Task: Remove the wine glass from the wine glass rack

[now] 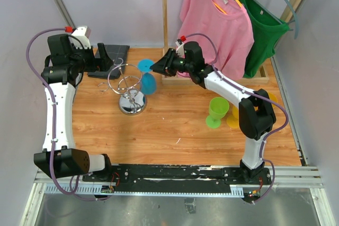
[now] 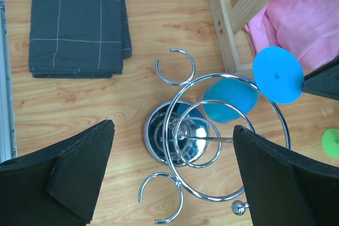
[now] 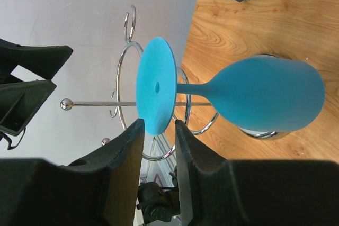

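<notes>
1. The right gripper (image 3: 159,130) has its fingers part open around the foot rim of the blue wine glass (image 3: 265,96), probably because that flat disc sits clear of the wires.
2. The glass hangs upside down from the chrome wine glass rack (image 1: 132,104), with its bowl beside the rings. It is still in its loop.
3. The left gripper (image 2: 174,130) is spread wide and hovers empty above the rack, perhaps to steady it.
</notes>
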`<state>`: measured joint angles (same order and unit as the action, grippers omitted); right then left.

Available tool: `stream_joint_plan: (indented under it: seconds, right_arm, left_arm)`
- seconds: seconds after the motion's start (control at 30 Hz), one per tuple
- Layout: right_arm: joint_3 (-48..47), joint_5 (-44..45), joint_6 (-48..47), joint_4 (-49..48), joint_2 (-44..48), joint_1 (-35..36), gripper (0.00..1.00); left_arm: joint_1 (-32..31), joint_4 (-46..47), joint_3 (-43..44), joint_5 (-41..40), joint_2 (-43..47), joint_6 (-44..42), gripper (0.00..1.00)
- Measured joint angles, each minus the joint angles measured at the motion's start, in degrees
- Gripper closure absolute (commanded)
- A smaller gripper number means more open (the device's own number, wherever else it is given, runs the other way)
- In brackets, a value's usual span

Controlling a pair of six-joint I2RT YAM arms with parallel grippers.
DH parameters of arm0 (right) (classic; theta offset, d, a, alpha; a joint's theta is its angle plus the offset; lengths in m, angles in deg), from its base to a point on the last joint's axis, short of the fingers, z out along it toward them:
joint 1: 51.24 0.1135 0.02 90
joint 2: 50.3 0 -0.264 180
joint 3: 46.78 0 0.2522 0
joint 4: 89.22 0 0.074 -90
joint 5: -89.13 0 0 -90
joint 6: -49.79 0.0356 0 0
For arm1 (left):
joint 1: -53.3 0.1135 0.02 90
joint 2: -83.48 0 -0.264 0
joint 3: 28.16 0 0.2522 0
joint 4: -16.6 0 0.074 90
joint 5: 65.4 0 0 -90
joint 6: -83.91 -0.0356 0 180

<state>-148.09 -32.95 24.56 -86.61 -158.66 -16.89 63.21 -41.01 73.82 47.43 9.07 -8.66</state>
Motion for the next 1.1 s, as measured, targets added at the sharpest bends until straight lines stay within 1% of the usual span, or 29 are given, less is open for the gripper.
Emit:
stream_joint_plan:
  seconds: [0.13,0.43,0.53,0.83,1.1]
  right_arm:
    - [0.0,0.0,0.2,-0.2,0.0,0.0,0.71]
    - [0.1,-0.1,1.1,-1.2,-0.3,-0.3,0.94]
    - [0.8,-0.2,1.8,-2.4,-0.3,-0.4,0.99]
    - [2.9,-1.2,4.4,-7.1,-0.3,-0.7,0.99]
    - [3.7,-1.4,5.9,-8.8,-0.3,-1.2,0.99]
  left_arm:
    - [0.0,0.0,0.0,0.4,0.0,0.0,0.01]
    - [0.0,0.0,0.0,0.9,0.0,0.0,0.01]
    - [0.0,0.0,0.0,1.0,0.0,0.0,0.01]
    - [0.0,0.0,0.0,1.3,0.0,0.0,0.01]
    - [0.0,0.0,-0.1,1.3,-0.1,0.0,0.01]
